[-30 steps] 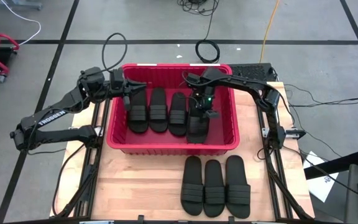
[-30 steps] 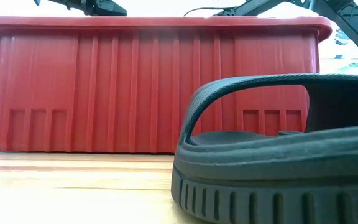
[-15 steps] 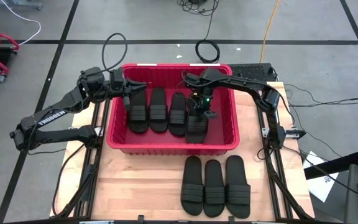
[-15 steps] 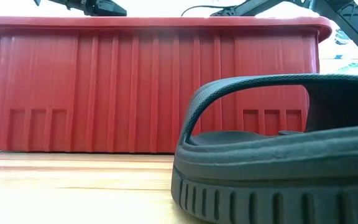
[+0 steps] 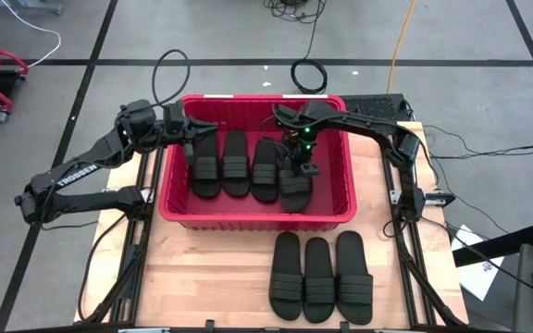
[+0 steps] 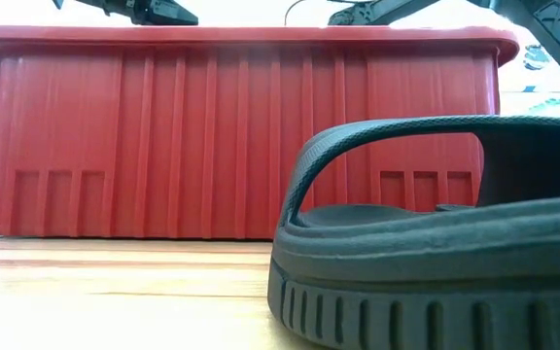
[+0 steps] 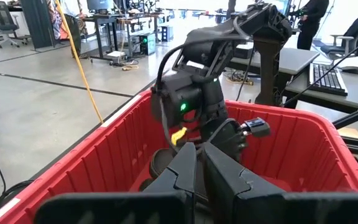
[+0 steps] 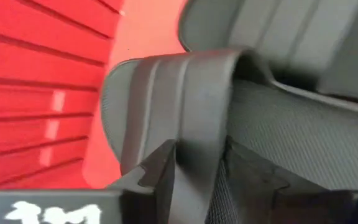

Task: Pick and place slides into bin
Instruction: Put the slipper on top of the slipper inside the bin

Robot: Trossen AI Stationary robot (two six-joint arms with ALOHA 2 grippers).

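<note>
The red bin (image 5: 179, 205) stands at the table's far middle and holds several black slides side by side on its floor. The rightmost slide (image 5: 294, 188) lies below my right gripper (image 5: 303, 163), whose open fingers stand on either side of its ribbed strap (image 8: 185, 93). My left gripper (image 5: 213, 127) hangs shut and empty over the bin's far left corner; its own wrist view shows the shut fingertips (image 7: 199, 165). Three more slides (image 5: 319, 276) lie in a row on the table in front of the bin. My right gripper comes from above with one finger (image 8: 157, 168) on each side of the strap's edge (image 8: 197, 155), across the strap. Whether the fingers touch the strap I cannot tell. The slide lies on the bin's floor beside the others.
The bin's near wall (image 6: 241, 136) rises high in the low view, with one table slide (image 6: 436, 253) close in front of that camera. Bare wood lies left of the three slides. Cables and a power strip (image 5: 378, 102) sit behind the bin.
My right gripper has moved a little toward the table's far edge. The rightmost slide still reaches closer to the bin's near wall than the other slides in the bin.
</note>
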